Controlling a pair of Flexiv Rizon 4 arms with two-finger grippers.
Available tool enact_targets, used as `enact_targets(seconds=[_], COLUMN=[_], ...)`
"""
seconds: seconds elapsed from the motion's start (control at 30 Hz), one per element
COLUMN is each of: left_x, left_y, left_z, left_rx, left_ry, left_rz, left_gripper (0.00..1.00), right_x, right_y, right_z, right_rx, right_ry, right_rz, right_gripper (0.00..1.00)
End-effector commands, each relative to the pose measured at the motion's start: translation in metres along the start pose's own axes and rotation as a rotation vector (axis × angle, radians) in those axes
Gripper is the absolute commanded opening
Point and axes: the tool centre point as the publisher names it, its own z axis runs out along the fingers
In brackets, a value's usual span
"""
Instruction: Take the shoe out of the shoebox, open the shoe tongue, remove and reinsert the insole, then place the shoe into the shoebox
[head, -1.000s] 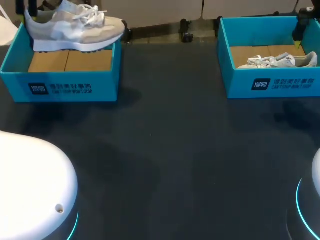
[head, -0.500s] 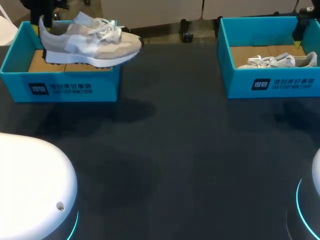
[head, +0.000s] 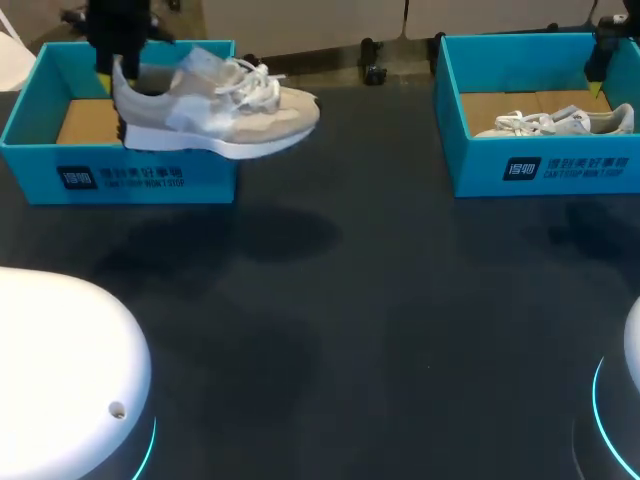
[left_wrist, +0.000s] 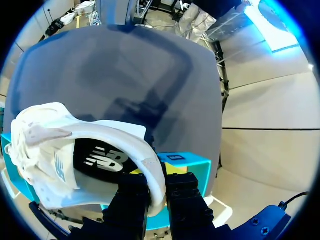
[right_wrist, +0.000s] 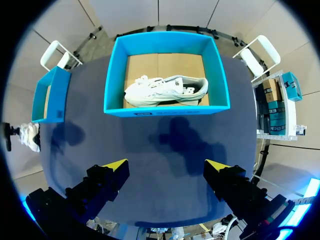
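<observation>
- Head view, nearest edge: the white rounded base of the left arm (head: 60, 370) fills the low left corner. A sliver of the right arm's base (head: 628, 390) shows at the right, and each has a pale blue glowing ring.
- Beyond them lies the dark table (head: 380, 320), with a soft shadow (head: 240, 235) on it beneath the lifted footwear.
- A beige-and-white shoe (head: 215, 110) hangs in the air, sole down and roughly level, with white laces (head: 250, 82) on top. Its heel is over the left shoebox (head: 120, 178), and its toe juts past that box's right wall, over the table.
- The left gripper (head: 118, 75) comes down onto the heel. In the left wrist view its two black fingers are clenched on the heel collar, one inside the opening and one outside.
- Inside the opening, ahead of those fingers, the dark insole (left_wrist: 100, 160) lies flat in place.
- The left shoebox is teal and open-topped, with its brown cardboard floor (head: 85, 120) showing behind the heel.
- The right shoebox (head: 545, 165), also teal, stands well apart at the far right. A second shoe (head: 555, 122), pale, lies in it close to the front wall.
- The right gripper (right_wrist: 165, 167) hovers above the table with its yellow-tipped fingers spread wide, released and touching nothing. The right shoebox lies ahead of them.
</observation>
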Motion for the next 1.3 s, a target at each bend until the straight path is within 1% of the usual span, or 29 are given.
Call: enact_targets(seconds=[0.03,0.17,0.4,0.6,0.73,0.93,1.13,1.27,1.3], left_x=[-0.014,-0.028,-0.058,-0.082,-0.096,-0.121,-0.137,-0.146,-0.148], left_y=[-0.015,-0.026,-0.045,-0.059,-0.069,-0.09,-0.107,-0.112,-0.113], left_z=[-0.004,-0.007,-0.009,-0.013,-0.015,-0.017,-0.018,-0.015,-0.014], left_rx=[-0.07,-0.06,-0.035,-0.056,-0.053,-0.049,-0.048,-0.041,-0.027], left_ry=[0.01,-0.002,0.016,0.015,0.01,-0.004,-0.002,0.008,0.004], left_rz=[-0.007,-0.039,-0.057,-0.057,-0.059,-0.042,-0.05,-0.043,-0.04], left_gripper=[0.0,0.0,0.0,0.0,0.0,0.0,0.0,0.0,0.0], right_x=[0.0,0.0,0.0,0.0,0.0,0.0,0.0,0.0,0.0], right_y=[0.0,0.0,0.0,0.0,0.0,0.0,0.0,0.0,0.0], right_z=[0.0,0.0,0.0,0.0,0.0,0.0,0.0,0.0,0.0], right_rx=[0.001,0.001,0.001,0.001,0.001,0.001,0.001,0.001,0.001], right_ry=[-0.001,-0.001,-0.001,-0.001,-0.001,-0.001,-0.001,-0.001,-0.001], right_rz=[0.0,0.0,0.0,0.0,0.0,0.0,0.0,0.0,0.0], right_gripper=[1.0,1.0,1.0,1.0,1.0,1.0,1.0,1.0,1.0])
